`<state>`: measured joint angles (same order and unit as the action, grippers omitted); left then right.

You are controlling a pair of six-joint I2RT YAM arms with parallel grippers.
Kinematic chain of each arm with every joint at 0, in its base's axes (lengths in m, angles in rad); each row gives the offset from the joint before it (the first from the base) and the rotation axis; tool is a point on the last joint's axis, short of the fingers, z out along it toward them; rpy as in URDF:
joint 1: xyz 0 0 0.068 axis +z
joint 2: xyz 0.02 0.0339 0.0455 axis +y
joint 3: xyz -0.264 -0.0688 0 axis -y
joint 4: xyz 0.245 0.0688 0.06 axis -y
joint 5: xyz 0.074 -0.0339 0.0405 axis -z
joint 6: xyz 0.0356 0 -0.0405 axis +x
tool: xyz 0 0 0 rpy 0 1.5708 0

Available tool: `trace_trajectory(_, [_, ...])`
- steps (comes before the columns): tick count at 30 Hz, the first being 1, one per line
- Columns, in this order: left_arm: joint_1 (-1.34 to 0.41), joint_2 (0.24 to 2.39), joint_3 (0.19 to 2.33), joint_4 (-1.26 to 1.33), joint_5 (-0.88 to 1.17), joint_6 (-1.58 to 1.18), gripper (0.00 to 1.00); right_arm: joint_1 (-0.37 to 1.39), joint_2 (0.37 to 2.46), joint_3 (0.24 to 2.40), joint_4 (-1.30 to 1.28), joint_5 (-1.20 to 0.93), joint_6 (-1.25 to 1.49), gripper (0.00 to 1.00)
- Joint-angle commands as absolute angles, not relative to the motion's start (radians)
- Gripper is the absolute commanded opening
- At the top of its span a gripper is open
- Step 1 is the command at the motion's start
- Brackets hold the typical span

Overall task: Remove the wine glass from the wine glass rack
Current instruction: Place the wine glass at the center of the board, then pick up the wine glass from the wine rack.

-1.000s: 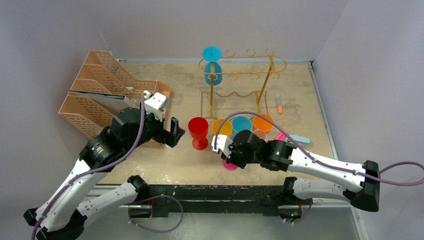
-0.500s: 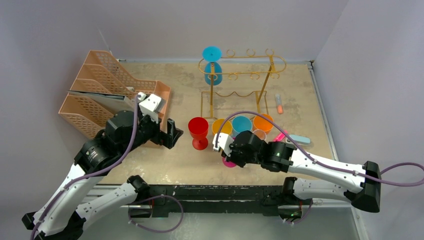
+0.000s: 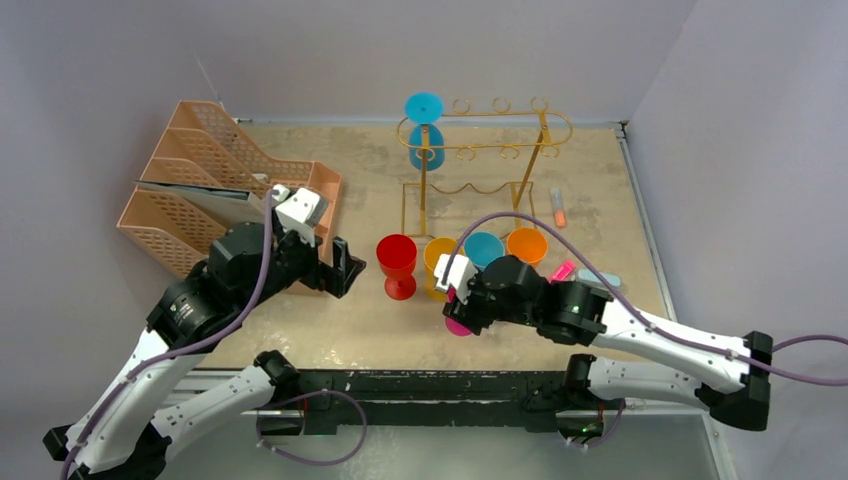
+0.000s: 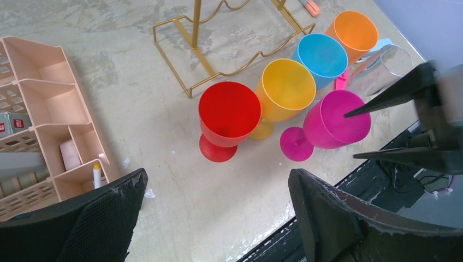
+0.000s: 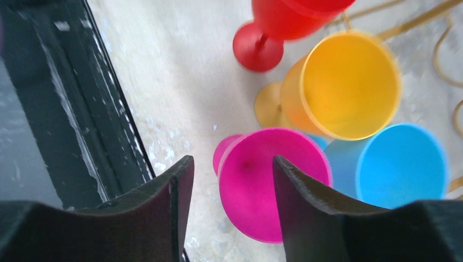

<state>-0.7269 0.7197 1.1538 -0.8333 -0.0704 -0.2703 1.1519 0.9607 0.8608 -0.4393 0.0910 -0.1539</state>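
Observation:
The gold wire rack (image 3: 487, 150) stands at the back centre; its base shows in the left wrist view (image 4: 218, 60). One blue wine glass (image 3: 426, 128) hangs upside down at the rack's left end. In front stand a red (image 3: 397, 262), a yellow (image 3: 440, 260), a blue (image 3: 483, 247) and an orange glass (image 3: 526, 243). My right gripper (image 3: 455, 295) is open, its jaws straddling the rim of a magenta glass (image 5: 284, 185) near the front edge. My left gripper (image 3: 345, 265) is open and empty, left of the red glass (image 4: 229, 112).
Peach mesh file trays (image 3: 200, 190) stand at the left, close behind my left arm. An orange marker (image 3: 559, 210) lies right of the rack. A clear glass (image 4: 377, 68) and pink and pale blue items (image 3: 585, 275) sit by my right arm.
My right gripper has shifted slightly towards the rack over the magenta glass. My left arm drew back a little towards the trays, then held still.

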Motion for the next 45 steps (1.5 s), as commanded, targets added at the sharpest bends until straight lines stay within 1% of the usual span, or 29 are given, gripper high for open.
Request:
trace_trajectory(1, [-0.726,0.739,1.167,-0.823,-0.066,-0.285,1.00,1.156,0.883,0.980,-0.361,0.089,-0.097,0.61])
trace_trajectory(3, [-0.726,0.751,1.164,-0.821,-0.064,-0.287,1.00,1.156,0.874,1.018,-0.358,0.119,-0.049,0.63])
trace_trajectory(5, [-0.726,0.762,1.166,-0.824,-0.068,-0.291,1.00,1.156,0.902,1.102,-0.428,0.190,-0.012,0.67])
trace_trajectory(7, [-0.726,0.776,1.166,-0.835,-0.087,-0.297,1.00,1.156,0.958,1.213,-0.515,0.291,-0.007,0.71])
trace_trajectory(9, [-0.726,0.796,1.173,-0.849,-0.081,-0.297,1.00,1.139,1.037,1.379,-0.628,0.404,0.075,0.79])
trace_trajectory(10, [-0.726,0.808,1.179,-0.854,-0.063,-0.295,1.00,1.101,1.089,1.471,-0.703,0.434,0.126,0.80])
trace_trajectory(12, [-0.726,0.827,1.186,-0.857,-0.037,-0.295,1.00,1.001,1.197,1.627,-0.829,0.391,0.219,0.80])
trace_trajectory(14, [-0.727,0.837,1.184,-0.854,-0.037,-0.302,1.00,0.931,1.240,1.681,-0.809,0.286,0.243,0.80])
trace_trajectory(16, [-0.726,0.835,1.176,-0.844,-0.037,-0.305,1.00,0.888,1.267,1.713,-0.754,0.230,0.264,0.80])
trace_trajectory(18, [-0.726,0.828,1.167,-0.836,-0.035,-0.307,1.00,0.828,1.309,1.774,-0.750,0.193,0.312,0.77])
trace_trajectory(20, [-0.726,0.820,1.157,-0.825,-0.041,-0.313,1.00,0.772,1.350,1.839,-0.741,0.160,0.359,0.69])
trace_trajectory(21, [-0.726,0.818,1.151,-0.819,-0.046,-0.315,1.00,0.760,1.365,1.856,-0.716,0.151,0.365,0.68])
trace_trajectory(25, [-0.726,0.826,1.149,-0.826,-0.049,-0.310,1.00,0.709,1.441,1.916,-0.659,0.123,0.384,0.68])
trace_trajectory(28, [-0.726,0.831,1.149,-0.827,-0.038,-0.313,1.00,0.641,1.515,1.979,-0.638,0.053,0.438,0.67])
trace_trajectory(32, [-0.726,0.829,1.149,-0.825,-0.032,-0.325,1.00,0.584,1.612,2.036,-0.544,0.002,0.477,0.63])
trace_trajectory(36, [-0.726,0.820,1.146,-0.826,-0.038,-0.328,1.00,0.537,1.721,2.159,-0.552,-0.041,0.515,0.59])
trace_trajectory(41, [-0.726,0.810,1.146,-0.828,-0.048,-0.331,1.00,0.509,1.800,2.205,-0.517,-0.039,0.530,0.52])
trace_trajectory(45, [-0.726,0.805,1.145,-0.833,-0.051,-0.333,1.00,0.495,1.838,2.227,-0.512,-0.048,0.538,0.50])
